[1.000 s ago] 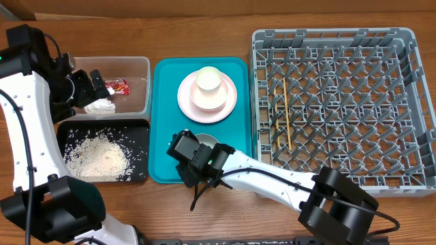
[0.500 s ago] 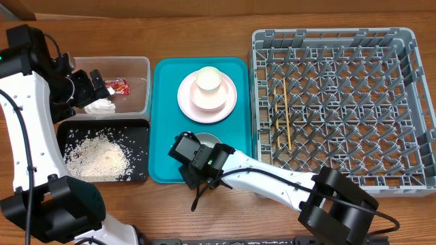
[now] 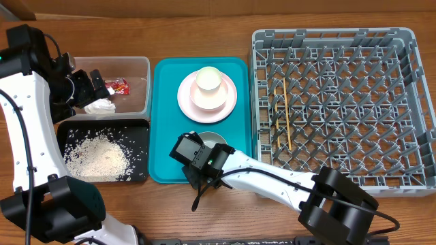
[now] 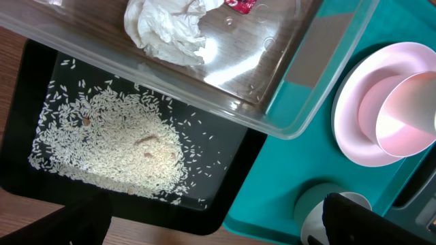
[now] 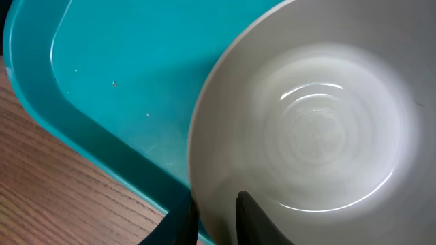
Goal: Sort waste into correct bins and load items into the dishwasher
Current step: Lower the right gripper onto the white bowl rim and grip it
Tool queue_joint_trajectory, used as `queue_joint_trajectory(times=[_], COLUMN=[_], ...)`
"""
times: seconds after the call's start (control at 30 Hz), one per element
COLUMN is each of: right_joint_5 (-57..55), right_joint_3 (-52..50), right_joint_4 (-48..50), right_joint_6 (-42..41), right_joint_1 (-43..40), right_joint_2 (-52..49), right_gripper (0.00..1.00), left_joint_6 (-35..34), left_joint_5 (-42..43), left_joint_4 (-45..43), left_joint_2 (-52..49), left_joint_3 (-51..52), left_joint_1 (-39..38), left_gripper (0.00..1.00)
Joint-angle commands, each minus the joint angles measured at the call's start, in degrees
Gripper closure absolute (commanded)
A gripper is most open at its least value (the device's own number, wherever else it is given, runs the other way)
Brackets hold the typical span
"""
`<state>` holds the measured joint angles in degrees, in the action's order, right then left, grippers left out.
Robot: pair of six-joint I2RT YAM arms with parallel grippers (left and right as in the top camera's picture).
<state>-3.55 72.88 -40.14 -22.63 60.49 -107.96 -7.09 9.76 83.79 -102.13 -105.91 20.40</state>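
The right gripper (image 5: 216, 212) straddles the thin rim of the glossy white round bowl (image 5: 306, 136), one finger inside, one outside, likely to lift it from the smooth teal tray (image 3: 167, 102) toward the pegged grey plastic dish rack (image 3: 334, 34). The left gripper (image 3: 87, 90) hangs spread wide, empty, over the clear rectangular plastic tub (image 3: 136, 102) holding the crumpled white paper napkin (image 4: 167, 27).
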Motion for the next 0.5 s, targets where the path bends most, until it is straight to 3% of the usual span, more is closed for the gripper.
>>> queue_joint_trajectory(times=[0.0,0.33,0.47], right_joint_5=[-1.6,-1.6,-1.6], right_joint_3=[-0.2,-0.2,-0.1], right_joint_4=[0.2,0.8,0.8], right_joint_6=[0.0,0.0,0.0], right_joint_1=[0.2,0.2,0.2], right_joint_2=[-0.6,-2.4,-2.7], right_gripper=[0.78,0.74,0.90], left_joint_6=[-0.2,-0.2,-0.2], left_joint_5=[-0.3,-0.3,-0.3], left_joint_4=[-0.1,-0.1,-0.1], left_joint_2=[0.3,0.3,0.3], left_joint_3=[-1.0,-1.0,-1.0], left_joint_1=[0.2,0.2,0.2], left_gripper=[0.00,0.00,0.00])
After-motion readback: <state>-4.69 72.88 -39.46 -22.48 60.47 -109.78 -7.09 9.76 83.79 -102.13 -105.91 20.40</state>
